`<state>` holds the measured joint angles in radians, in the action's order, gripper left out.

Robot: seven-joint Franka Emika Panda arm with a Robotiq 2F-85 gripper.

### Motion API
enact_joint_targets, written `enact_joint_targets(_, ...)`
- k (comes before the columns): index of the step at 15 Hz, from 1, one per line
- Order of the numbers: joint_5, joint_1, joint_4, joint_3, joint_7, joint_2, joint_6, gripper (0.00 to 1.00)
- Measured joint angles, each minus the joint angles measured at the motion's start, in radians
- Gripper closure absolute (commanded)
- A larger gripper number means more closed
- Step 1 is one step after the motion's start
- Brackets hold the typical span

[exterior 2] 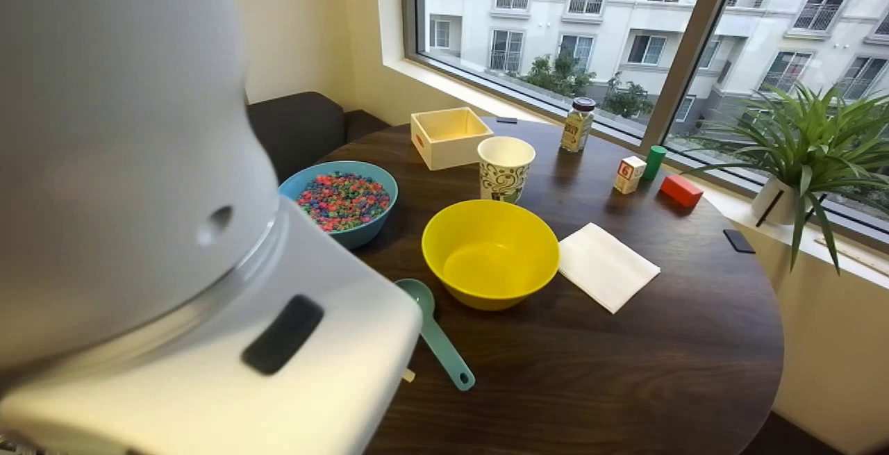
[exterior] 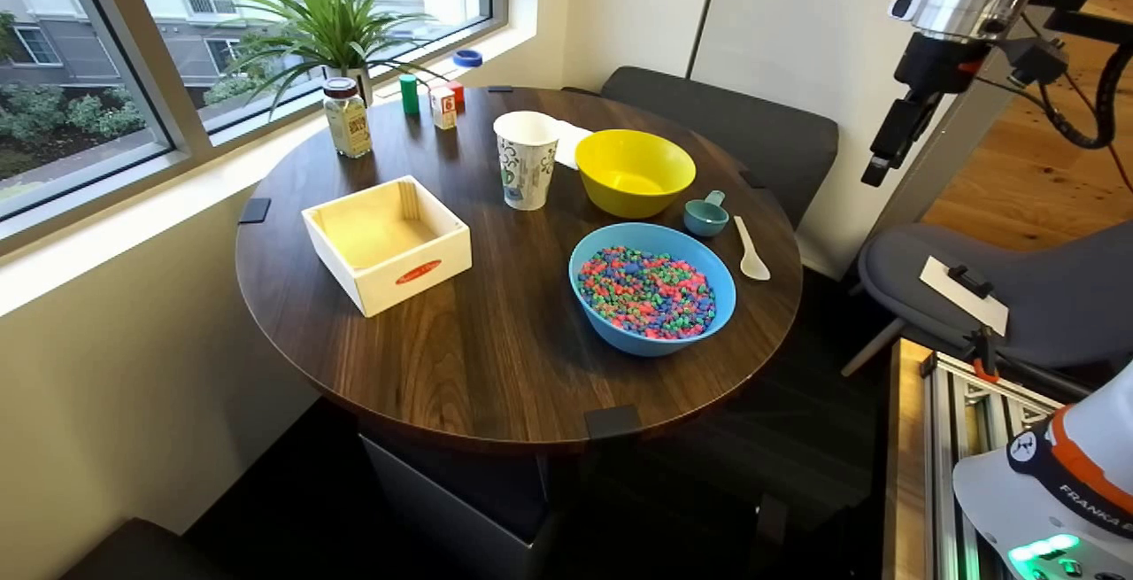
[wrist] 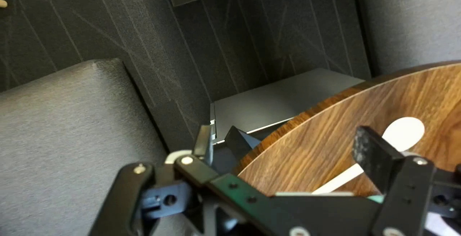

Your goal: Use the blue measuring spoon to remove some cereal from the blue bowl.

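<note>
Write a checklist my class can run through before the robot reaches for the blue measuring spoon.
1. Fingers open and holding nothing: ok.
2. Blue measuring spoon on the table, open side up: ok.
3. Cereal in the blue bowl: ok.
4. Fingers lined up over the spoon: not ok; the wrist view shows the table's edge between them.
5. Place for the removed cereal: cannot tell; the pictures mark none.

In an exterior view, robot arm (exterior 2: pixel 132 149), blurred and cropped, hides parts of blue bowl (exterior 2: pixel 366 234) and blue measuring spoon (exterior 2: pixel 435 330). Wrist view: gripper (wrist: pixel 285 145) partly masks white spoon (wrist: pixel 403 133); table (wrist: pixel 342 133) cropped right.
</note>
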<state>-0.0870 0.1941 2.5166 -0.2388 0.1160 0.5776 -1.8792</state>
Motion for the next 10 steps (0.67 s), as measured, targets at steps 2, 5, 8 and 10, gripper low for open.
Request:
enact_joint_targets(2, 0.017, 0.002, -0.001, 0.034, -0.117, -0.034, -0.068, 0.0)
enact_joint_targets(5, 0.061, 0.002, -0.005, 0.073, -0.282, -0.094, -0.187, 0.0)
enact_joint_targets(8, 0.105, 0.002, -0.007, 0.097, -0.416, -0.152, -0.319, 0.0)
enact_joint_targets(10, 0.144, 0.001, -0.014, 0.106, -0.468, -0.194, -0.383, 0.0)
